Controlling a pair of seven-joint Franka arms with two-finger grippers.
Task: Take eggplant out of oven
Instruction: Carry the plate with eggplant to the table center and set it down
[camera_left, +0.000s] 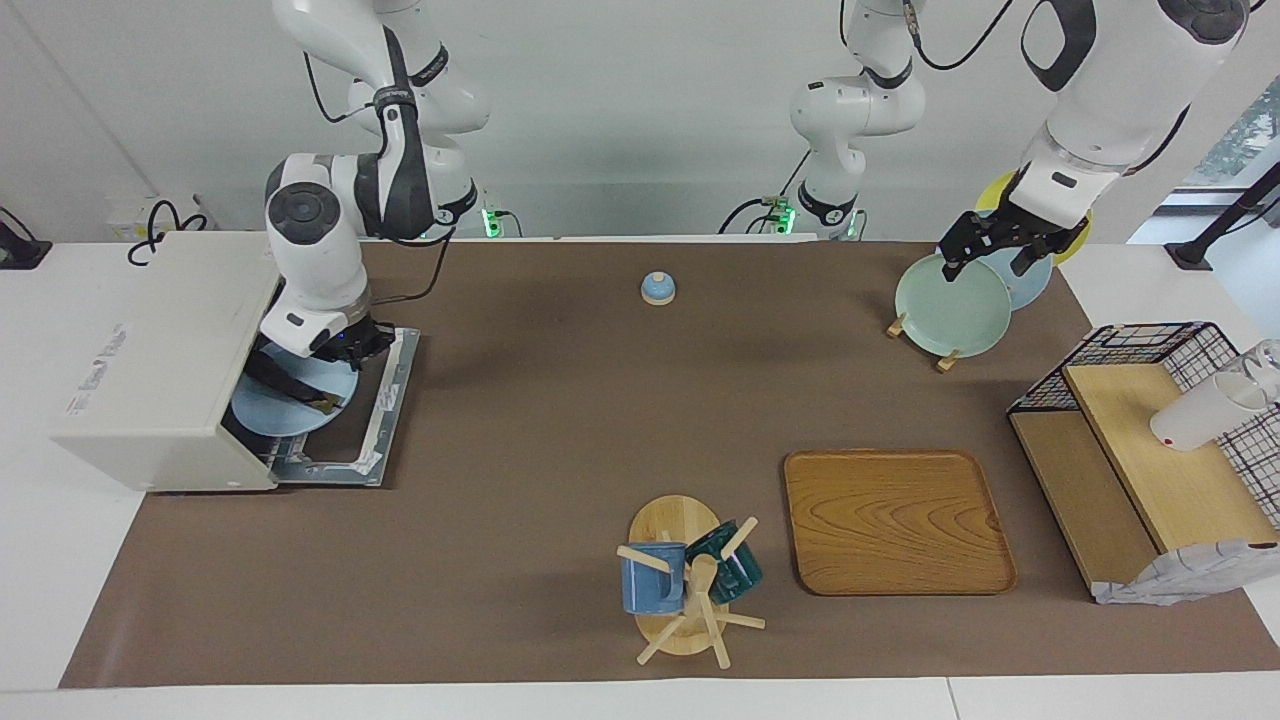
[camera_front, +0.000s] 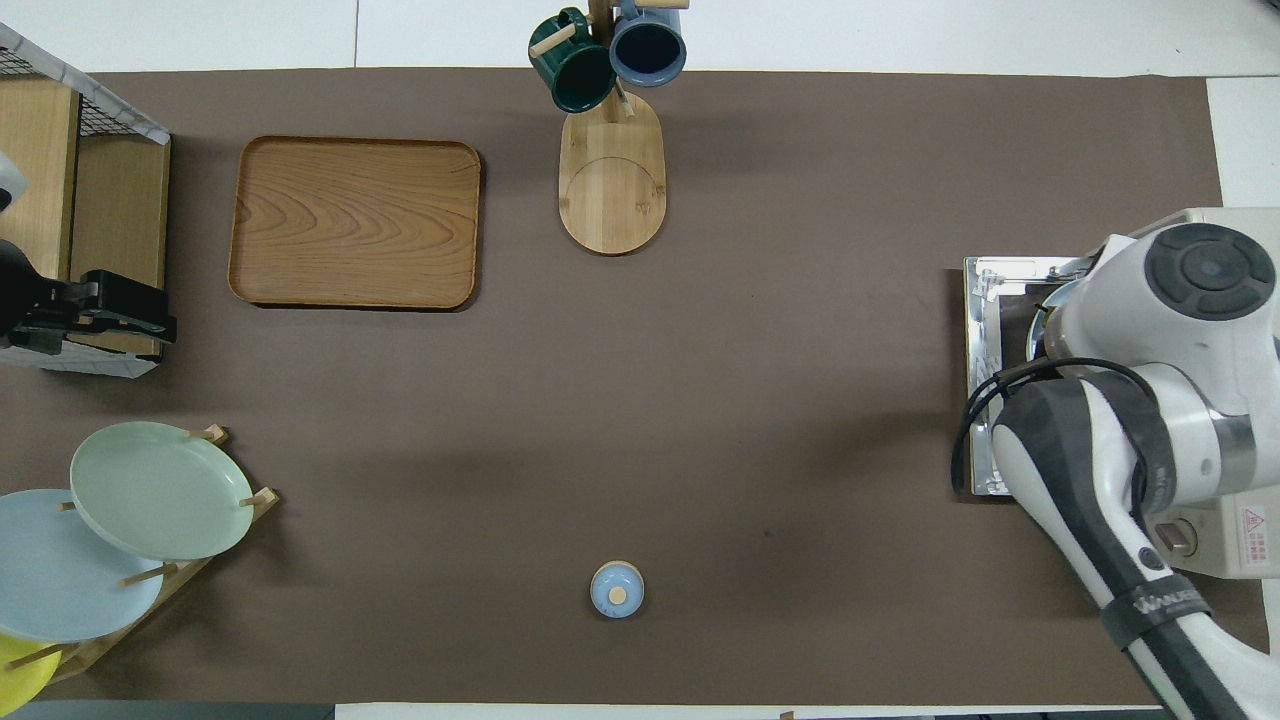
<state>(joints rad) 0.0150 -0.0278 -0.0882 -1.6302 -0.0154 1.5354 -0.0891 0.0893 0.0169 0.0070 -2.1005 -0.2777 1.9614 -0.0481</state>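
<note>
The off-white oven (camera_left: 160, 360) stands at the right arm's end of the table with its door (camera_left: 392, 400) folded down flat. A light blue plate (camera_left: 285, 412) sits in its mouth. The dark eggplant (camera_left: 290, 388) lies across the plate, its brownish stem tip pointing toward the door. My right gripper (camera_left: 335, 352) is low over the plate at the oven's opening, at the plate's rim beside the eggplant. In the overhead view the right arm hides the plate and eggplant, and only the oven's corner (camera_front: 1240, 540) and door (camera_front: 985, 300) show. My left gripper (camera_left: 988, 262) hangs open near the plate rack.
A rack with a green plate (camera_left: 950, 305), a blue and a yellow plate stands at the left arm's end. A wooden tray (camera_left: 895, 520), a mug tree (camera_left: 690, 585) with two mugs, a small blue lid (camera_left: 658, 288) and a wire shelf (camera_left: 1150, 450) with a white cup also stand here.
</note>
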